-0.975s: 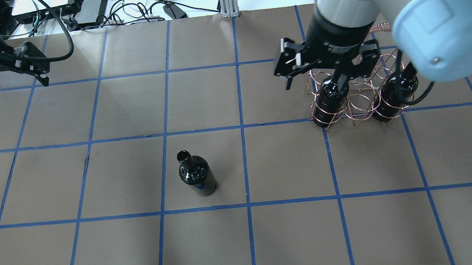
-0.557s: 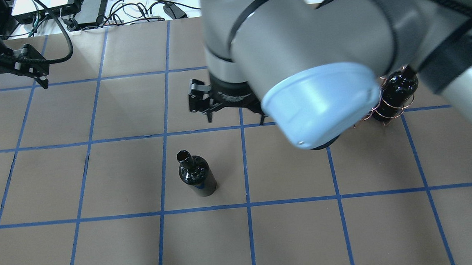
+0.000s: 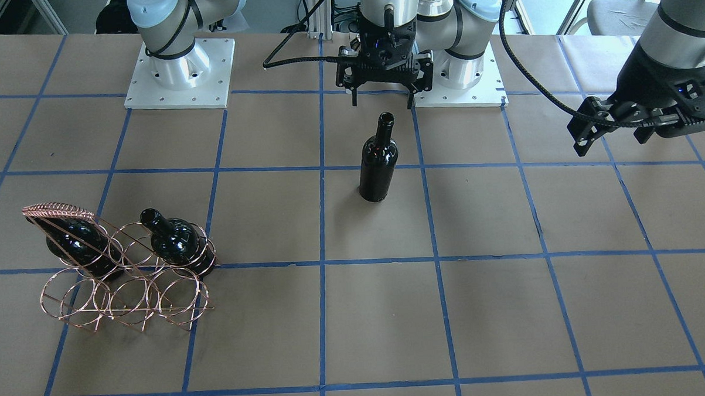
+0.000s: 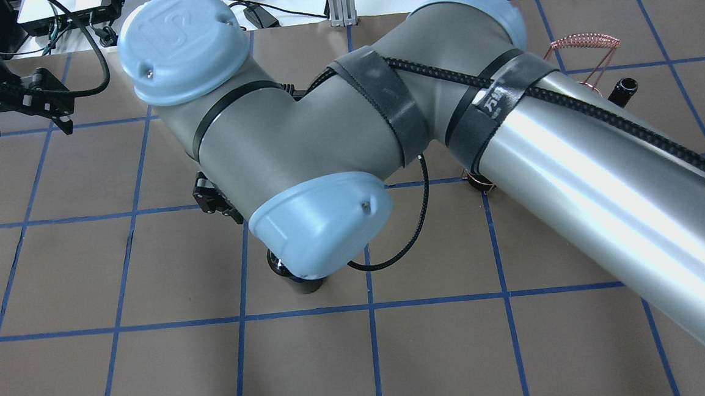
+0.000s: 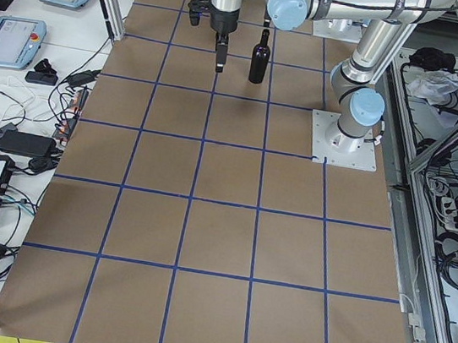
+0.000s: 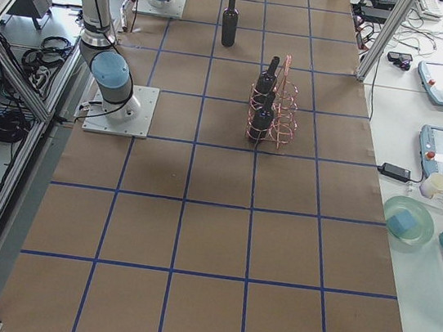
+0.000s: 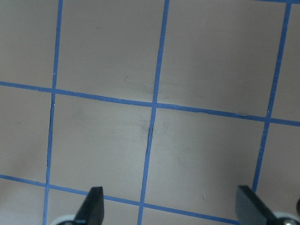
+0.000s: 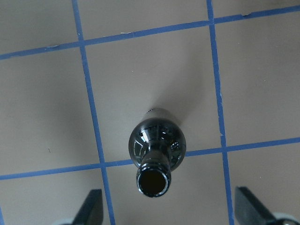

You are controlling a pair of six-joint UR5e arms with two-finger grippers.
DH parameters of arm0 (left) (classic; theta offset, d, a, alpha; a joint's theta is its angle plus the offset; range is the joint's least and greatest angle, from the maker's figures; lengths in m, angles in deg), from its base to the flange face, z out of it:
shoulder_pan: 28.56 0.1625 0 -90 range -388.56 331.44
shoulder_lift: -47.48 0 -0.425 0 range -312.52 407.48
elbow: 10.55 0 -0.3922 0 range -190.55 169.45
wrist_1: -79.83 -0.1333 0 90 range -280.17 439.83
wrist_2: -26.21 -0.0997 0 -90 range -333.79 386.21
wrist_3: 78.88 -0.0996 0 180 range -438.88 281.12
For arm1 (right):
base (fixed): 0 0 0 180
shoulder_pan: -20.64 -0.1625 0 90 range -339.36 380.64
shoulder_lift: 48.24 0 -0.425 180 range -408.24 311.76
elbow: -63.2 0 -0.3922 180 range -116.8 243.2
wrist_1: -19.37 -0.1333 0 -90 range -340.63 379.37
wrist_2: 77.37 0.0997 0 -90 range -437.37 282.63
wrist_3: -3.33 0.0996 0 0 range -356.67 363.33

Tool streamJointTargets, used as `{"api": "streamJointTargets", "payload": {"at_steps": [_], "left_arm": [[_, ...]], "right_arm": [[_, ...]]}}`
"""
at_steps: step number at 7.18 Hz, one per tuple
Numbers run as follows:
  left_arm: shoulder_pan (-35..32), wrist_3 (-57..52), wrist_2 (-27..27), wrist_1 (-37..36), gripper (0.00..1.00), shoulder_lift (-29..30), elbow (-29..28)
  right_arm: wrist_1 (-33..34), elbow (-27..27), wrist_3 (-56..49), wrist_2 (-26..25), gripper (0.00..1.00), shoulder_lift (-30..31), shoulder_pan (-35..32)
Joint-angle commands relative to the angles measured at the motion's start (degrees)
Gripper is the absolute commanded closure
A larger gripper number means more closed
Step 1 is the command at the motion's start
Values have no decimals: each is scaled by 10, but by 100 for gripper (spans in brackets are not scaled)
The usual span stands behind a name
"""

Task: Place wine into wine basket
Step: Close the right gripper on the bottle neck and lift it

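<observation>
Two-thirds done, judging by bottles (image 3: 175,242) seated in wine basket (image 3: 121,291). Found remaining wine (image 3: 378,162) upright mid-table (image 3: 509,310), well apart from it. Noted right gripper (image 3: 382,100) spread wide above the neck, likely lining up to straddle it. Saw left gripper (image 7: 171,206) parted too, parked aside, clear of the work.

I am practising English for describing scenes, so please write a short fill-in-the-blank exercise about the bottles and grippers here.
The wine basket holds ____ bottles.
The third wine bottle stands ____ on the table, outside the basket.
The right gripper hangs above it with jaws ____.
Missing words: two; upright; open.
</observation>
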Motion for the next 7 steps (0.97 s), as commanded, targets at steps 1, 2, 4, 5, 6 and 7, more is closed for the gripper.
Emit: {"api": "streamJointTargets", "payload": {"at_steps": [1,2,4,5,6,7], "left_arm": [[0,0,-1,1,0,0,0],[0,0,-2,0,0,-1,3],[1,0,-1,0,0,-2,3],[0,-1,0,0,0,-2,3],[0,-1,0,1,0,-2,3],[0,-1,0,1,0,-2,3]], "right_arm": [[37,41,-9,-2,0,-7,-5],[43,44,-8,-2,0,-14,-5],[97,44,-9,0,0,-36,-5],[94,44,-9,0,0,-43,-5],[86,44,-7,-8,1,-42,-5],[84,44,-8,-8,1,-40,-5]]}}
